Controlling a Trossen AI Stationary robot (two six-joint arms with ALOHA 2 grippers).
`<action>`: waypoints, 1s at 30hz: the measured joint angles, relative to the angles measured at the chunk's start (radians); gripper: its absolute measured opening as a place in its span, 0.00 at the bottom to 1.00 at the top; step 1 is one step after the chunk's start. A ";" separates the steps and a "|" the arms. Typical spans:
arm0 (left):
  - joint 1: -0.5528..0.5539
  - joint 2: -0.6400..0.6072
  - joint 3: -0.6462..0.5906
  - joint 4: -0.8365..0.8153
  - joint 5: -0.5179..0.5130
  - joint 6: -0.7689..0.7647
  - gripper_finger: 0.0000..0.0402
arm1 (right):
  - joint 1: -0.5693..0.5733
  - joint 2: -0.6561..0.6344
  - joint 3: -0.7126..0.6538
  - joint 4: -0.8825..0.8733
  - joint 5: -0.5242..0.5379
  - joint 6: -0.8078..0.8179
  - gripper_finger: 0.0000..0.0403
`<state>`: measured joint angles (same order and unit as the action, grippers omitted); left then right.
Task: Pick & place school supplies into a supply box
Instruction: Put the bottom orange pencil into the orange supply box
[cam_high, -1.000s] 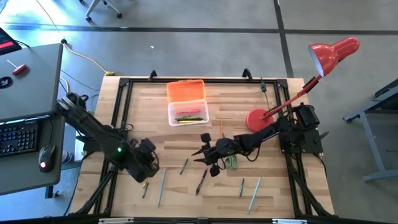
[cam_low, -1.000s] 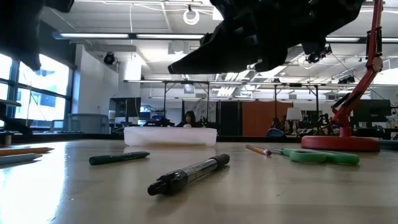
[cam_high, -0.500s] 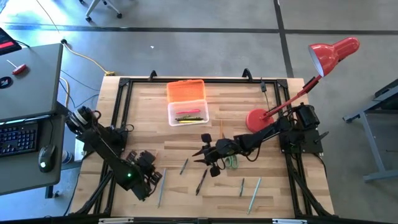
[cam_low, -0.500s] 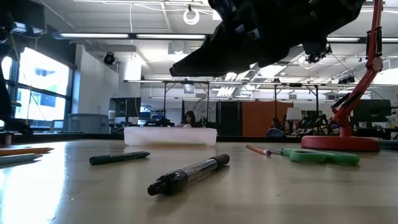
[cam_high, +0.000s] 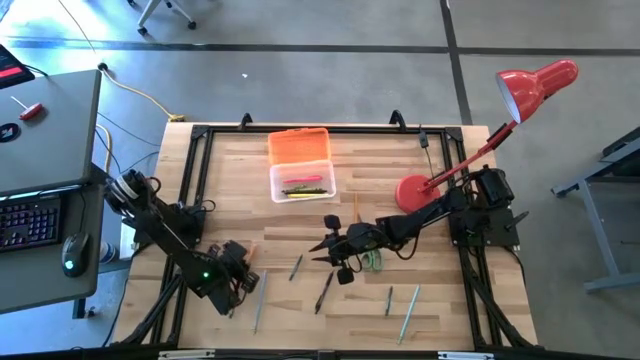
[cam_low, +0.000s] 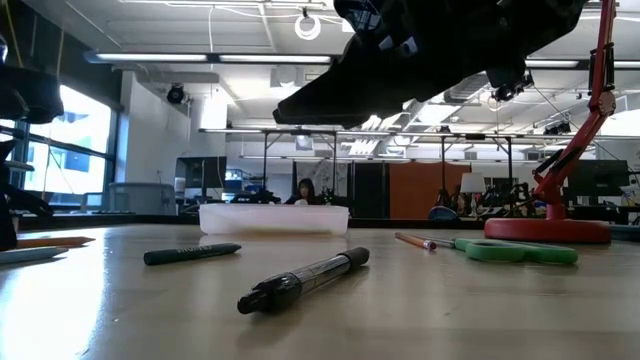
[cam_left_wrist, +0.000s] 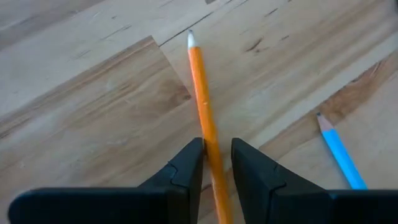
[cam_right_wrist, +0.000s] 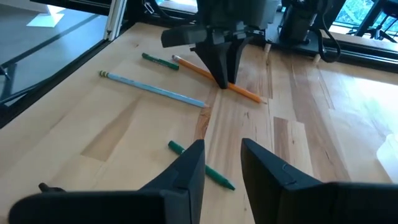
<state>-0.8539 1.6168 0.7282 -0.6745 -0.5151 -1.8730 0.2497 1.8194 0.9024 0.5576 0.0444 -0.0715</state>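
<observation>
An orange pencil lies flat on the wooden table near its left near corner. My left gripper is down over it, fingers pointing steeply down, open, one finger on each side of the pencil's middle. My right gripper hovers open above the table's middle with nothing between its fingers. The supply box, a clear tray with its orange lid behind it, stands at the far middle and holds a few supplies. Green-handled scissors lie beside my right gripper.
A light blue pencil lies close beside the orange one. A black pen, a dark green pen and more pencils are scattered along the near half. The red lamp's base stands at the right.
My left gripper has come down toward the table near its left near corner, rolling its wrist as it sank, and now straddles the orange pencil. The pencil and the other supplies have stayed where they were.
</observation>
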 joint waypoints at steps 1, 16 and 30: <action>0.000 0.000 -0.004 -0.001 -0.015 -0.005 0.29 | 0.000 0.000 0.000 0.000 0.000 -0.007 0.21; 0.003 0.036 -0.153 0.205 -0.281 -0.079 0.04 | 0.000 0.000 0.000 0.016 0.001 -0.021 0.21; 0.165 0.038 -0.157 0.318 -0.354 0.120 0.09 | -0.001 0.000 0.000 0.016 0.001 -0.039 0.21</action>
<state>-0.6892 1.6550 0.5713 -0.3562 -0.8689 -1.7529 0.2485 1.8191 0.9024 0.5731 0.0455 -0.1104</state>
